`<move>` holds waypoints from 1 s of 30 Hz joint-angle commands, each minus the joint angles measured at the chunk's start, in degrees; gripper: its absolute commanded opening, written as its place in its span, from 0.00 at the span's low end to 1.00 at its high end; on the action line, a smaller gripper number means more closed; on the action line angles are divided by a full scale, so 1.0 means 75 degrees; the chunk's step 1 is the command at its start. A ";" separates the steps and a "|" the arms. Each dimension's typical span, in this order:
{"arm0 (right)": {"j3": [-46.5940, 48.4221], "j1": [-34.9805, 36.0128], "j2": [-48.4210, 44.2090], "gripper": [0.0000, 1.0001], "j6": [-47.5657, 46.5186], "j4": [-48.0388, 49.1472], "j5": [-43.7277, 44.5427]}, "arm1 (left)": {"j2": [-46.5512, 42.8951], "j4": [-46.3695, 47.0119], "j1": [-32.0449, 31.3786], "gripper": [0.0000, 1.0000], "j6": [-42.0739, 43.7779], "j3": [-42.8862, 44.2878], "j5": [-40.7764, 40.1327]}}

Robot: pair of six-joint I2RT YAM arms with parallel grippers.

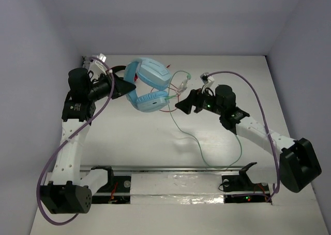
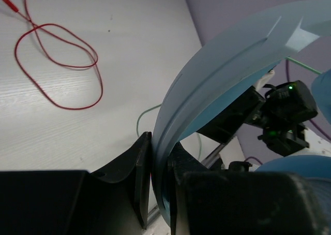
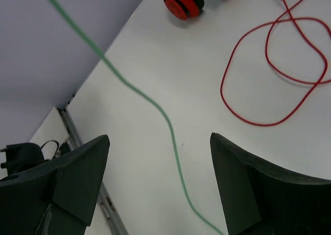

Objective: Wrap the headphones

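Item: headphones (image 1: pixel 150 82), raised off the table. Light, with a stiff headband, I judge. My left gripper (image 2: pixel 158 160) is clamped on the headband, which sits between its fingers. Cable (image 3: pixel 135 91): thin, limp, probably slippery. It runs ungripped beyond my right gripper's (image 3: pixel 159 142) spread fingers, so I take hold there.
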 commanded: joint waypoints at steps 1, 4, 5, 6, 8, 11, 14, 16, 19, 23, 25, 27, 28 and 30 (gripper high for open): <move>0.0060 0.0038 0.0251 0.84 0.0135 0.1935 0.0264 | -0.0345 0.1540 -0.0031 0.00 -0.0995 -0.0026 0.0904; 0.0294 0.0038 0.0766 0.84 0.0158 0.2392 0.0079 | -0.0404 0.1681 -0.0101 0.00 -0.1101 -0.0108 0.0928; 0.0364 0.0038 0.0895 0.84 0.0205 0.2545 0.0031 | -0.0427 0.1716 -0.0102 0.00 -0.1113 -0.0132 0.0928; 0.0411 0.0038 0.1001 0.84 0.0252 0.2871 -0.0050 | -0.0451 0.1739 -0.0102 0.00 -0.1124 -0.0178 0.0939; 0.0481 0.0038 0.1235 0.84 0.0439 0.3236 -0.0308 | -0.0463 0.1763 -0.0102 0.00 -0.1148 -0.0225 0.0939; 0.0657 0.0038 0.1528 0.83 0.0708 0.3845 -0.0730 | -0.0521 0.1775 -0.0102 0.00 -0.1148 -0.0307 0.0928; 0.0880 0.0038 0.1809 0.80 0.0943 0.4128 -0.1222 | -0.0533 0.1728 -0.0102 0.00 -0.1090 -0.0354 0.0869; 0.0834 0.0119 0.1869 0.78 0.1072 0.4421 -0.1340 | -0.0556 0.1751 -0.0172 0.00 -0.1101 -0.0401 0.0822; 0.0682 0.0120 0.1869 0.68 0.1107 0.4608 -0.1399 | -0.0556 0.1751 -0.0172 0.00 -0.1089 -0.0413 0.0705; 0.0598 0.0120 0.1717 0.32 0.1178 0.4820 -0.1644 | -0.0568 0.1693 -0.0241 0.00 -0.1031 -0.0425 0.0530; 0.0599 0.0120 0.1693 0.40 0.1178 0.4807 -0.1820 | -0.0591 0.1646 -0.0242 0.00 -0.0949 -0.0460 0.0413; 0.0564 0.0190 0.1705 0.59 0.1224 0.4959 -0.1891 | -0.0627 0.1692 -0.0312 0.00 -0.0972 -0.0588 0.0389; 0.0587 0.0190 0.1809 0.64 0.1294 0.5018 -0.2053 | -0.0627 0.1751 -0.0312 0.00 -0.1007 -0.0612 0.0354; 0.0750 0.0190 0.1962 0.68 0.1365 0.5054 -0.2219 | -0.0615 0.1810 -0.0382 0.00 -0.1031 -0.0647 0.0330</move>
